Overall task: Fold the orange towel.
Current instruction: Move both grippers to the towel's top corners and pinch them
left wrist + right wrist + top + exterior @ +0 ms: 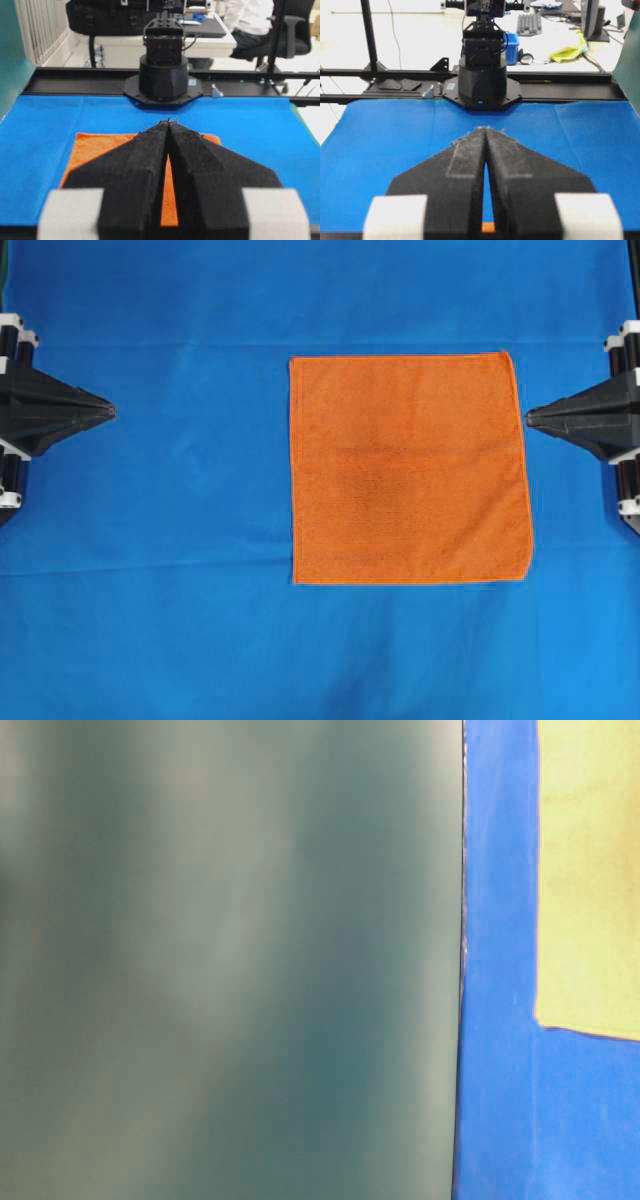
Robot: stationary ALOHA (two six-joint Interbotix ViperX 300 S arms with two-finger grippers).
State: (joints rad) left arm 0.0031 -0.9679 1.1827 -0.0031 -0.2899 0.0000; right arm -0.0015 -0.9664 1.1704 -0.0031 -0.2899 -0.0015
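**A:** Orange towel [410, 468] lies flat and fully spread on the blue sheet [150, 490], right of centre in the overhead view, edges square to the frame. No fold yet. My read: it's laid out that way so you get four clean corners to pick from.

**B:** Which side is closer?

**A:** Right pincer [530, 418] sits just beside the towel's right hem, not touching. Left pincer [110, 411] is well apart from the left hem. Expect the left arm to travel farther.

**B:** Pincer state?

**A:** Both clenched, empty. Wrist views show the fingers pressed tip to tip, nothing between them. You need to release before any grab.

**B:** Arm pose?

**A:** Both arms tucked back at the table's sides, pincers pointing level at each other across the sheet. Looks like a parked start pose.
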